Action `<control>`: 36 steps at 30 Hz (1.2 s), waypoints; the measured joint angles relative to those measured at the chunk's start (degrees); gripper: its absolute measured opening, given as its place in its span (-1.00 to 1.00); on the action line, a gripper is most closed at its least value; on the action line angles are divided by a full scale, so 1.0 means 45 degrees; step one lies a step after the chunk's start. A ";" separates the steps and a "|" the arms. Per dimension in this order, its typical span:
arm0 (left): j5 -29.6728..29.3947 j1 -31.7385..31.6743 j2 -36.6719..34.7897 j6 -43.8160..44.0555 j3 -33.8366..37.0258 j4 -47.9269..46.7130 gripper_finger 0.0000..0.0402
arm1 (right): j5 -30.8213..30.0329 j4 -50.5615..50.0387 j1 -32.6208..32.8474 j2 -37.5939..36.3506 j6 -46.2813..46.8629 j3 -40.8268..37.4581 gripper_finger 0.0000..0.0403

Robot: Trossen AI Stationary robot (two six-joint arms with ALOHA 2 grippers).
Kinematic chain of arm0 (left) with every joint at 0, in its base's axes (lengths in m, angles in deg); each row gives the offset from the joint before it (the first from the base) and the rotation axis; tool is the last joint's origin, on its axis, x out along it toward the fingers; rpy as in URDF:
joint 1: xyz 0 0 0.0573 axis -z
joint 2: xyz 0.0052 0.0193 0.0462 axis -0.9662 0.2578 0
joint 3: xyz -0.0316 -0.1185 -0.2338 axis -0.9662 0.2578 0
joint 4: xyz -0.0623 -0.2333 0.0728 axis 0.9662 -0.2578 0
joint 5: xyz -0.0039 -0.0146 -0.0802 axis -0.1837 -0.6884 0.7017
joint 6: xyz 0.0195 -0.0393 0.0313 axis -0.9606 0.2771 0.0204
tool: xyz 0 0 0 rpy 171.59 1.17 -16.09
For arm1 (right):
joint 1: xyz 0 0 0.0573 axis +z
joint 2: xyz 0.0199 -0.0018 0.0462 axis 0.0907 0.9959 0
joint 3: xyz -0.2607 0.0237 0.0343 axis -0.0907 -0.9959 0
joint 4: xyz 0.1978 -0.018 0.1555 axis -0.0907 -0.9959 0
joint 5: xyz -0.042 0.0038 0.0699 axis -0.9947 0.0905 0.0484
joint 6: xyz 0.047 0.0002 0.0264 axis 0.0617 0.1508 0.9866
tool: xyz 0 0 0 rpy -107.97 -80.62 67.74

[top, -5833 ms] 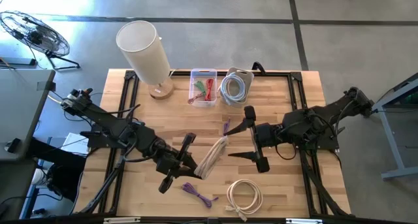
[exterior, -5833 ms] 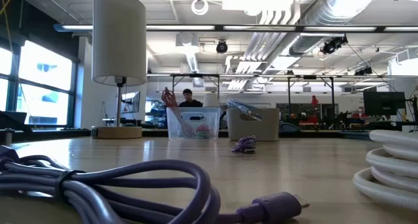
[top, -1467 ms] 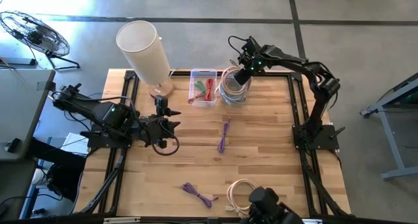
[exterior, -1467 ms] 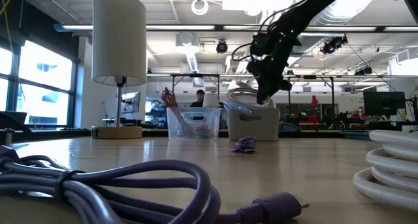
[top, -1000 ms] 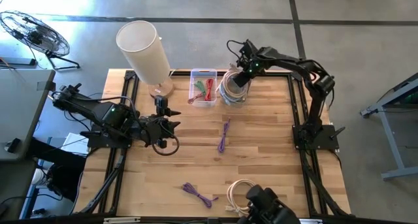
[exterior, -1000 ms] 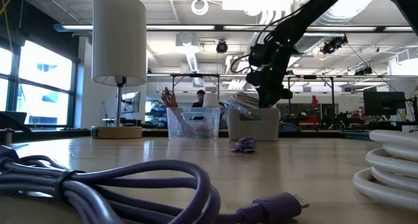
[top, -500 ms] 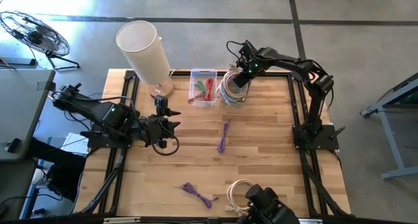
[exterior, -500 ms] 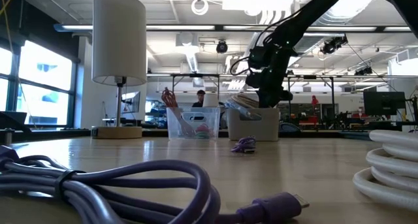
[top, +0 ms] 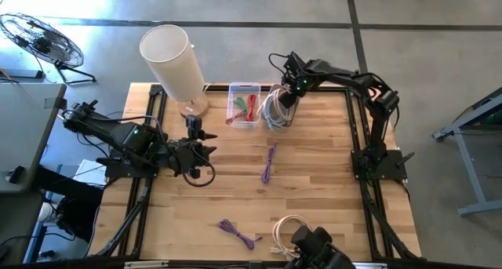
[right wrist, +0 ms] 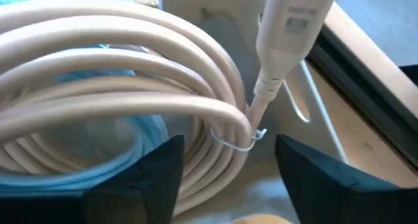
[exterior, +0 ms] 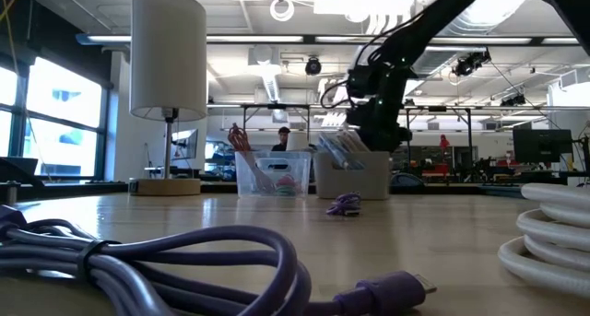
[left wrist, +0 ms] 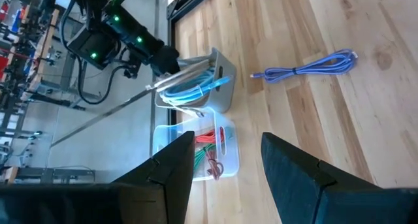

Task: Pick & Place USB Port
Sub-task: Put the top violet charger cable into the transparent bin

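Note:
A coiled white USB cable [right wrist: 130, 87] lies in the grey bin [top: 292, 89] at the table's far middle, on top of a light blue cable [right wrist: 78, 152]. Its white plug [right wrist: 290, 28] leans against the bin's wall. My right gripper [right wrist: 225, 178] hangs open just above the coil, pointing down into the bin [exterior: 355, 173]. My left gripper [top: 194, 130] waits open at the left of the table, with nothing between its fingers [left wrist: 176, 172]. A purple cable [top: 269, 161] lies at mid-table. My right gripper stands open over the white coil, one finger [right wrist: 137, 178] on each side of its nearest turns. Whether the fingers touch the cable, I cannot tell.
A clear bin [top: 245, 104] with red and green cables stands left of the grey bin, and a lamp [top: 172, 61] at the far left. Near the front edge lie another purple cable [top: 238, 232] and a white coil [top: 292, 234].
My right gripper has moved far toward the table's far side and down over the grey bin. The white coil, which was held up over mid-table, now lies in the bin. The bin itself has shifted slightly left.

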 joint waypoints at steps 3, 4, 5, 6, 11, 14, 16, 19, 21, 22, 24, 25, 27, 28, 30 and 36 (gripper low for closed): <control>0.0102 0.0000 0.0000 0.0005 0.0000 0.0000 -0.14 | -0.0012 -0.0066 0.0081 -0.0120 -0.0086 0.0000 0.26; 0.0103 0.0000 0.0000 0.0010 0.0000 0.0004 -0.14 | -0.0042 -0.0056 0.0085 -0.0216 -0.0076 0.0000 0.28; 0.0103 0.0000 0.0000 0.0010 0.0000 0.0002 -0.14 | -0.0168 -0.0021 0.0085 -0.0314 -0.0051 0.0005 0.30; 0.0104 0.0000 0.0000 0.0010 0.0000 0.0003 -0.14 | -0.0379 -0.0003 0.0080 -0.0453 -0.0058 0.0005 0.30; 0.0069 0.0000 0.0000 0.0005 0.0000 0.0000 -0.14 | -0.0756 -0.0017 0.0042 -0.1539 -0.0096 0.0005 0.30; -0.0012 0.0000 0.0000 -0.0029 0.0002 -0.0005 -0.14 | -0.0683 -0.0163 0.0042 -0.2524 -0.0192 0.0010 0.30; -0.0222 0.0000 0.0000 -0.0063 0.0002 -0.0010 -0.14 | -0.0411 -0.0513 0.0049 -0.3314 -0.0394 0.0010 0.30; -0.0295 0.0000 0.0039 -0.0063 0.0005 -0.0020 -0.14 | 0.0566 -0.1226 0.0181 -0.4655 -0.0830 0.0024 0.30; -0.0291 0.0000 0.0044 -0.0134 0.0005 -0.0124 -0.14 | 0.1318 -0.1811 0.0381 -0.5594 -0.1262 0.0029 0.30; -0.0304 0.0000 0.0044 -0.0155 0.0005 -0.0207 -0.14 | 0.1642 -0.2092 0.0529 -0.6041 -0.1490 0.0029 0.30; -0.0305 -0.0004 0.0044 -0.0155 0.0005 -0.0300 -0.14 | 0.2251 -0.2670 0.0864 -0.6951 -0.1975 0.0029 0.30; -0.0303 -0.0005 0.0044 -0.0157 0.0005 -0.0305 -0.14 | 0.2465 -0.2955 0.1068 -0.7377 -0.2096 0.0029 0.30; -0.0304 0.0000 0.0044 -0.0157 0.0005 -0.0301 -0.14 | 0.2751 -0.3400 0.1525 -0.8199 -0.2148 0.0029 0.30; -0.0294 0.0000 0.0044 -0.0155 0.0005 -0.0301 -0.14 | 0.2898 -0.3586 0.1769 -0.8592 -0.2164 0.0029 0.30; -0.0213 0.0000 0.0044 -0.0092 0.0005 -0.0301 -0.14 | 0.3147 -0.3952 0.2311 -0.9318 -0.2136 0.0029 0.30; 0.0934 -0.0010 0.0044 0.0449 0.0005 -0.0170 -0.14 | 0.3008 -0.4306 0.4193 -1.1004 -0.1294 0.0029 0.30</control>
